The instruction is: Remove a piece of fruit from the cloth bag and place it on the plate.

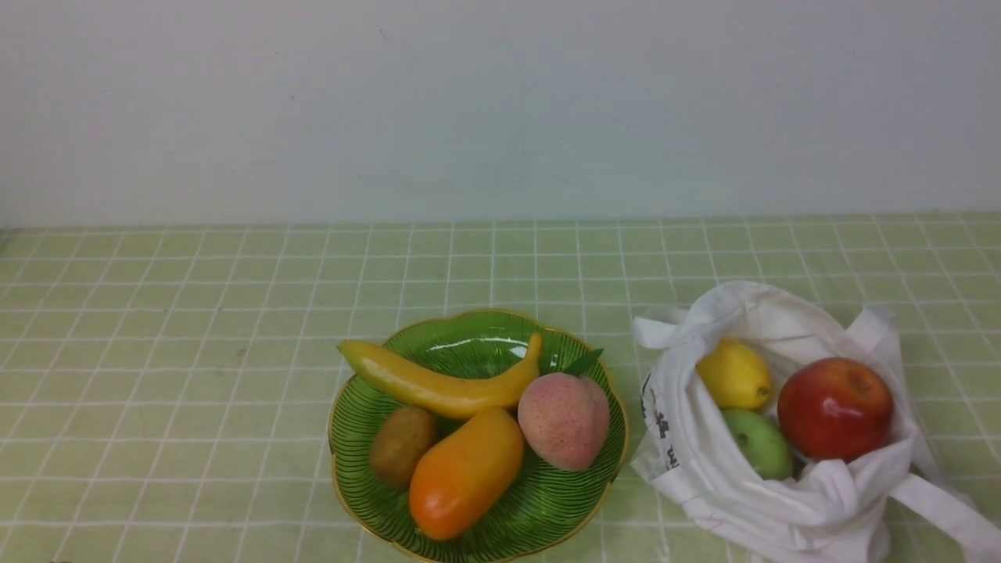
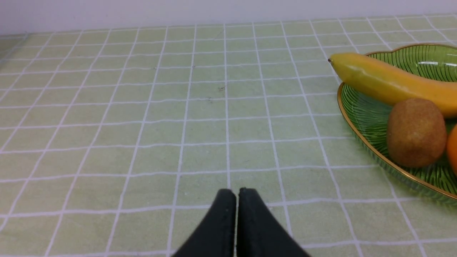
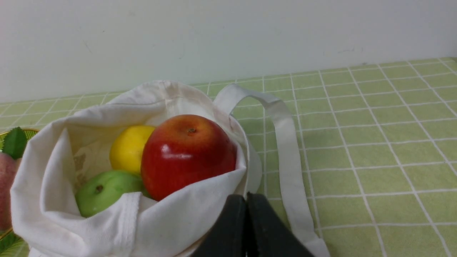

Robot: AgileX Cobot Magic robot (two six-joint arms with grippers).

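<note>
The brown kiwi [image 1: 402, 444] lies on the green gold-rimmed plate [image 1: 469, 344], at its left side; it also shows in the left wrist view [image 2: 416, 132] on the plate [image 2: 360, 117]. The white cloth bag [image 1: 704, 461] lies open to the plate's right, and shows in the right wrist view [image 3: 171, 217]. My left gripper [image 2: 236, 192] is shut and empty over bare cloth, left of the plate. My right gripper [image 3: 246, 195] is shut and empty just in front of the bag's near edge. Neither gripper shows in the front view.
On the plate also lie a banana [image 1: 438, 383], an orange mango-like fruit [image 1: 465, 473] and a pink peach [image 1: 563, 421]. In the bag are a red apple [image 1: 834, 408], a yellow lemon [image 1: 733, 375] and a green fruit [image 1: 757, 442]. A strap [image 3: 285, 142] trails on the green checked tablecloth [image 1: 172, 352].
</note>
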